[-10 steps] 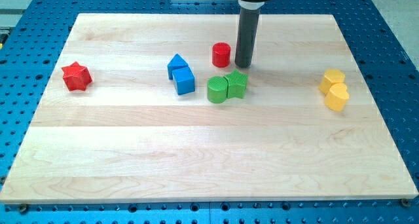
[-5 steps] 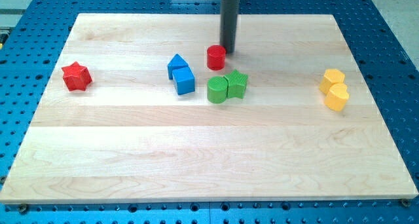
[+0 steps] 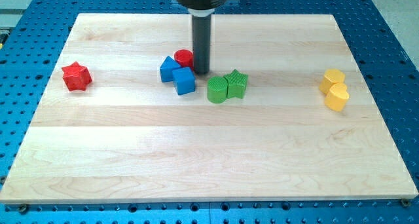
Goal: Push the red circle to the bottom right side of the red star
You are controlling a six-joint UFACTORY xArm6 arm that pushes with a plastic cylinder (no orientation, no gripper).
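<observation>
Just above the frame's centre, my tip (image 3: 201,71) touches the right side of the red circle (image 3: 184,57), which is jammed against the two blue blocks (image 3: 177,74); no pincer is fitted. Judged mid-transit, red star (image 3: 76,76) far left. Next push should steer around the blue pair.

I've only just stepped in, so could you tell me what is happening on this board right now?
I am pushing the red circle toward the view's left with my tip, which sits right against its right side. The circle is now pressed up against the two blue blocks, which stand between it and the red star far off at the view's left. The green pair lies just to the view's right of my tip, and two yellow blocks sit near the right edge.
</observation>
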